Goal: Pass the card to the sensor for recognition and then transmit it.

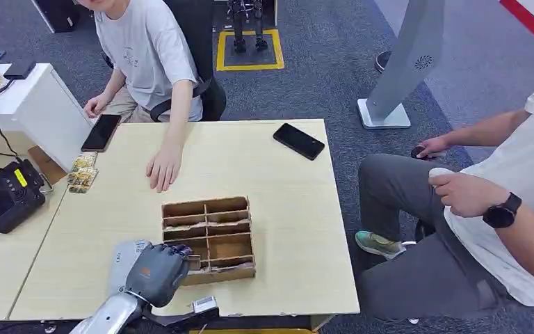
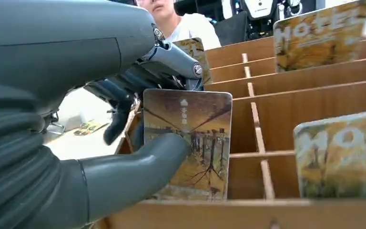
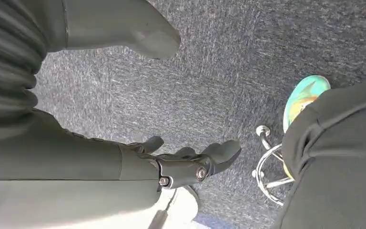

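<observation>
A brown cardboard card box (image 1: pixel 217 273) with several compartments stands on the wooden table near its front edge. My left hand (image 1: pixel 157 271) is at the box's front left corner. In the left wrist view its thumb (image 2: pixel 138 167) and dark fingers pinch an upright card (image 2: pixel 205 138) printed with autumn trees, whose lower edge is hidden behind the box's front wall (image 2: pixel 267 214). More cards (image 2: pixel 340 155) (image 2: pixel 319 36) stand in other compartments. The black sensor (image 1: pixel 7 197) sits on the side table at far left. My right hand (image 3: pixel 181 164) hangs over the carpet, fingers apart, holding nothing.
A person seated across rests a hand (image 1: pixel 163 169) on the table beyond the box. Loose cards (image 1: pixel 82 172) and a phone (image 1: pixel 101 132) lie at the table's left edge, another phone (image 1: pixel 298 140) at the far right. A second person (image 1: pixel 473 223) sits close on the right.
</observation>
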You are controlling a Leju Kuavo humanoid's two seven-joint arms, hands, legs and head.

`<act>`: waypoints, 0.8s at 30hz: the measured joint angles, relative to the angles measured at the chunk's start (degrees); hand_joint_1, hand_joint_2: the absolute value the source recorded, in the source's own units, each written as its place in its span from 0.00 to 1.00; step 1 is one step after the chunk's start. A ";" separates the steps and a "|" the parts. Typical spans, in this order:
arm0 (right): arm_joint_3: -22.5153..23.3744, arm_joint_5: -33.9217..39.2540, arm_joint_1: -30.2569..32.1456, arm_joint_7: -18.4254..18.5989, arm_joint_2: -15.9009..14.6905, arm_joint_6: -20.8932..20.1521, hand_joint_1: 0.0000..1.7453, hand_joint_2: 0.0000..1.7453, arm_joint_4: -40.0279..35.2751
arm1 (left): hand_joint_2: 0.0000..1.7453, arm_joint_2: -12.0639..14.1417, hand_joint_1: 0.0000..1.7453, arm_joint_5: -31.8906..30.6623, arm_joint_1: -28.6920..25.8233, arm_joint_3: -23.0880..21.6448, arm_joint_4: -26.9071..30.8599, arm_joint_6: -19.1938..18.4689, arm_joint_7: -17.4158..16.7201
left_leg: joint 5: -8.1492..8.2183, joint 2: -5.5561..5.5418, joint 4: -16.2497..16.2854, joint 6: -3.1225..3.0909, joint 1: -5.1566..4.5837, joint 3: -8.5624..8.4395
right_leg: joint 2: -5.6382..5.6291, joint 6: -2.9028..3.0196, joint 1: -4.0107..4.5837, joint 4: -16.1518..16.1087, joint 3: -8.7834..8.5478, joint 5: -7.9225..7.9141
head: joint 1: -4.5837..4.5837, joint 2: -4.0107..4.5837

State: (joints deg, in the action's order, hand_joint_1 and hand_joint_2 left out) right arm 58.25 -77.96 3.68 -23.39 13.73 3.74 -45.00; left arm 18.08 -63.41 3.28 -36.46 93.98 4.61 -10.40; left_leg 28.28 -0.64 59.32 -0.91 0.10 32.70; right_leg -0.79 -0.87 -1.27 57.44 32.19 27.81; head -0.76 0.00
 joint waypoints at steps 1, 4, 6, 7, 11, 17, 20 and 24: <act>0.02 0.02 0.00 -0.02 0.04 -0.02 0.00 1.00 -0.11 | 1.00 -0.02 1.00 0.00 0.00 0.00 0.00 -0.02 0.04 | 0.00 0.00 0.00 0.00 0.00 0.00 | 0.00 0.00 0.00 0.00 0.00 0.00 | 0.00 0.00; 0.04 0.07 0.01 -0.02 0.15 -0.52 0.00 1.00 -0.63 | 1.00 -0.02 1.00 0.00 0.01 0.00 0.00 -0.02 0.07 | 0.00 0.00 0.00 0.00 0.00 0.00 | 0.00 0.00 0.00 0.00 0.00 0.00 | 0.00 0.00; 0.04 0.09 0.01 -0.02 0.24 -0.68 0.00 1.00 -0.92 | 1.00 0.00 1.00 0.00 0.01 0.00 0.00 0.00 0.11 | 0.00 0.00 0.00 0.00 0.00 -0.01 | 0.00 0.00 0.00 0.00 0.00 0.00 | 0.00 0.00; 0.04 0.09 0.01 -0.02 0.24 -0.68 0.00 1.00 -0.96 | 1.00 -0.02 1.00 0.00 0.01 0.00 0.00 0.00 0.13 | 0.00 0.00 0.00 0.00 0.00 -0.01 | 0.00 0.00 0.00 0.00 0.00 0.00 | 0.00 0.00; 0.04 0.11 0.02 -0.02 0.28 -0.76 0.00 1.00 -1.14 | 1.00 -0.02 1.00 0.00 0.01 0.00 0.00 0.00 0.15 | 0.00 0.00 0.00 0.00 0.00 0.00 | 0.00 0.00 0.00 0.00 -0.01 0.00 | -0.02 0.00; 0.04 0.13 0.03 0.02 0.46 -0.83 0.00 1.00 -1.46 | 1.00 0.00 1.00 0.07 0.01 0.00 0.00 0.04 0.15 | 0.00 0.00 0.00 0.00 0.00 -0.01 | 0.00 0.00 0.00 0.00 -0.01 0.00 | 0.00 0.00; 0.04 0.13 0.04 0.07 0.57 -0.85 0.00 1.00 -1.71 | 1.00 0.00 1.00 0.11 0.01 0.00 0.00 0.04 0.24 | 0.00 0.00 0.00 0.00 0.00 -0.01 | 0.00 0.00 0.00 0.00 -0.01 0.00 | 0.00 0.00; 0.04 0.13 0.06 0.11 0.66 -1.11 0.00 1.00 -1.97 | 1.00 0.04 1.00 0.67 0.01 0.00 0.00 0.04 0.50 | 0.00 0.00 0.00 0.00 0.00 -0.01 | 0.00 0.00 0.00 0.00 -0.01 0.00 | 0.00 0.00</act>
State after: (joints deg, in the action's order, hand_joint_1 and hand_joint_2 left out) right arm 58.29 -77.83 3.75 -23.28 14.38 2.62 -46.97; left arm 18.12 -62.73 3.29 -36.46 93.98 4.66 -9.90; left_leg 28.28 -0.64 59.32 -0.91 0.10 32.69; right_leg -0.79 -0.87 -1.27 57.44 32.18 27.81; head -0.76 0.00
